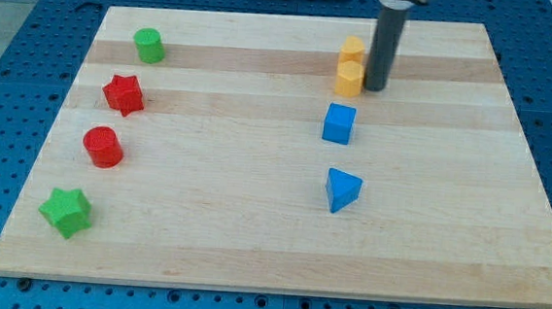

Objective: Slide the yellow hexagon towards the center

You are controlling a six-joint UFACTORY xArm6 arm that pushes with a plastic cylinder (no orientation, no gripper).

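Two yellow blocks stand together near the view's top, right of the middle. The nearer one [349,78] looks like the yellow hexagon. The other yellow block [351,51] sits just behind it, touching it; its shape is unclear. My tip [375,86] is at the lower end of the dark rod, right beside the nearer yellow block on its right, touching or almost touching it. A blue cube [338,124] lies just below the yellow blocks.
A blue triangular block [342,189] lies below the cube. On the view's left are a green cylinder [148,45], a red star [123,94], a red cylinder [103,147] and a green star [66,211]. The wooden board [445,244] lies on a blue perforated table.
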